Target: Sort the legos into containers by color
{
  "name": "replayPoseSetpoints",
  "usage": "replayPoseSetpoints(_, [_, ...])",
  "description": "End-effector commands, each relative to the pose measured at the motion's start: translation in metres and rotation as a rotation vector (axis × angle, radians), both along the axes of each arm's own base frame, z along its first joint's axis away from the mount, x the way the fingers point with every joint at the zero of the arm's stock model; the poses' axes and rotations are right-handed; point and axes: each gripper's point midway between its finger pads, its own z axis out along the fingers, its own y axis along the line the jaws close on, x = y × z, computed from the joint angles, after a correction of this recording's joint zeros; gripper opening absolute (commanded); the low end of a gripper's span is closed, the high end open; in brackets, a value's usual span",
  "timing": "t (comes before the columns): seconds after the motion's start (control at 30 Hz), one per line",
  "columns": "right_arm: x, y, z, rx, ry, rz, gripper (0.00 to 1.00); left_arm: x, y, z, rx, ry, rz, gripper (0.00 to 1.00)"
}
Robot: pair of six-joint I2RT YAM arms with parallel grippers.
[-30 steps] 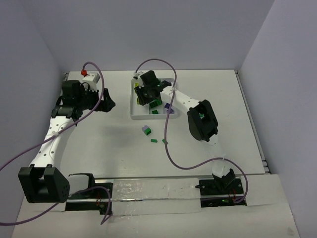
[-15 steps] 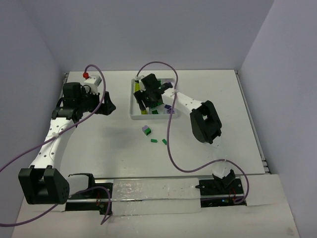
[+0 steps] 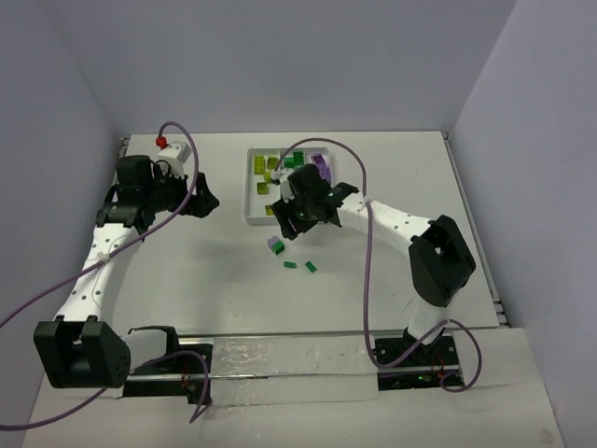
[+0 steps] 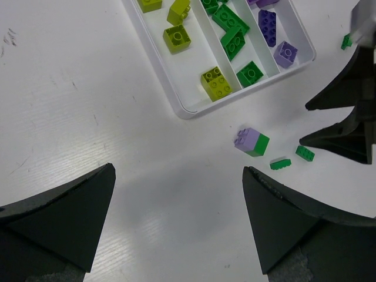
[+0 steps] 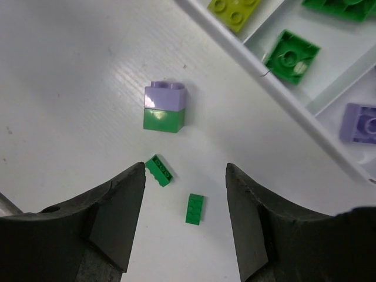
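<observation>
Lego bricks mostly in the tray, three on the table outside it.
Right gripper [image 5: 184, 176] hangs near the white tray [image 3: 250, 202], jaws apart and empty. At its 6 o'clock lie a lilac-on-green stacked brick [image 5: 165, 114], a flat green brick [image 5: 158, 170] and a second flat green brick [image 5: 195, 208]. The tray's compartments hold yellow-green legos [image 4: 177, 38], green legos [image 4: 234, 44] and purple legos [image 4: 268, 27]. Left gripper [image 4: 179, 170], jaws apart, waits at the tray's 9 o'clock.

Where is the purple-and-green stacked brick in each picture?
Top external: the stacked brick lies on the table, just below the white tray.
Left wrist: right of middle, below the tray's corner.
Right wrist: upper middle, left of the tray's rim.
Shared landmark: the tray's rim.
</observation>
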Motion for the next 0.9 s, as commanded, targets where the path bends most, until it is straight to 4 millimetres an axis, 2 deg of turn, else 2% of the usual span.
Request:
replayPoseSetpoints(0.0, [-0.008,0.021,-0.005,0.016,-0.004,0.059,0.66,0.001,-0.002,0.014,-0.015,-0.031,-0.016,0.99])
replayPoseSetpoints(0.23, [-0.007,0.033,-0.034,-0.041,0.045,0.059,0.71,0.0,-0.004,0.01,-0.021,-0.022,-0.026,0.99])
replayPoseSetpoints(0.33, [-0.001,0.035,-0.041,-0.065,0.041,0.038,0.71,0.0,-0.004,0.01,-0.021,-0.021,-0.026,0.99])
replayPoseSetpoints(0.57, [0.001,0.046,-0.056,-0.075,0.067,0.053,0.71,0.0,-0.004,0.004,-0.019,-0.014,-0.028,0.99])
replayPoseSetpoints(0.77, [0.003,0.056,-0.06,-0.066,0.073,0.071,0.67,0.0,-0.003,-0.002,-0.012,-0.003,-0.028,0.99])
replayPoseSetpoints(0.87, [0.001,0.055,-0.065,-0.071,0.084,0.076,0.6,0.0,-0.003,-0.003,-0.011,0.0,-0.029,0.99])
